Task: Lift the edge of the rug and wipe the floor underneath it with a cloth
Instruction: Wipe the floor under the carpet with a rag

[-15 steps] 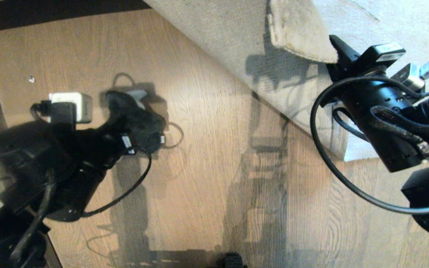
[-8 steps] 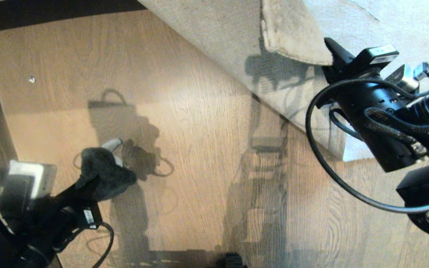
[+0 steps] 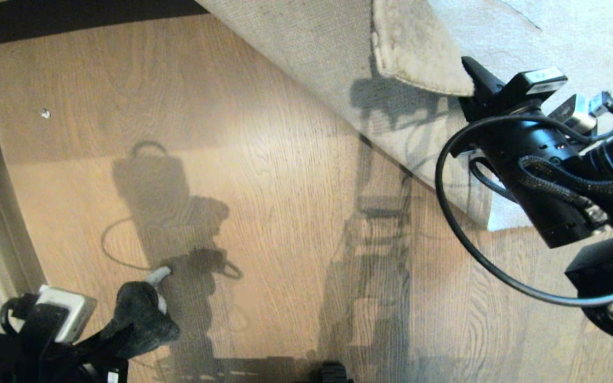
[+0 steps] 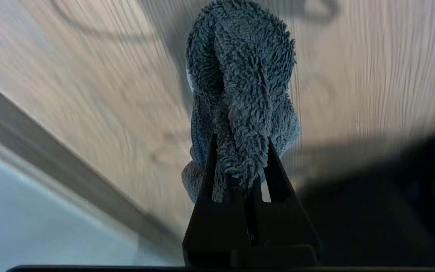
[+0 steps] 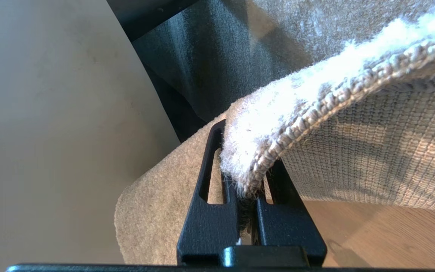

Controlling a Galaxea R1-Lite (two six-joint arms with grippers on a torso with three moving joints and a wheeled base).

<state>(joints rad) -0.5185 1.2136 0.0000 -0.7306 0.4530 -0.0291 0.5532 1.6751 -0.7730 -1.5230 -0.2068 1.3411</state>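
A: What is seen nearest, and where is the wiping thing?

B: The cloth [image 3: 139, 319] is pinched in the left gripper [image 3: 105, 336], low at the near left of the head view. The black fingers [image 4: 268, 166] are closed on its bunched end, and the fuzzy dark pile [image 4: 244, 94] stands out beyond them in a soft lump, with a pale part at its tip.

A: Which way does the work lie from those fingers?

B: Bare floor [image 3: 264, 175] stretches ahead, farther out and toward the robot's right. It is brown plank with dark grain running near to far, smooth and hard. The left arm is judged the nearer one to that strip; a sweep outward toward the raised edge is probably what is called for.

A: And at the far side?

B: The rug [image 3: 312, 48] is held up by the right gripper [image 3: 469, 88], whose fingers [image 5: 210, 166] are clamped on the corner. Beige woven backing [image 5: 372, 151] is turned toward the camera, coarse and ribbed, while short pale pile curls over the bound edge. The fold line runs diagonally, from far left to near right. The rug looks stiff yet bendable, so sagging is judged likely if the grip slackens.
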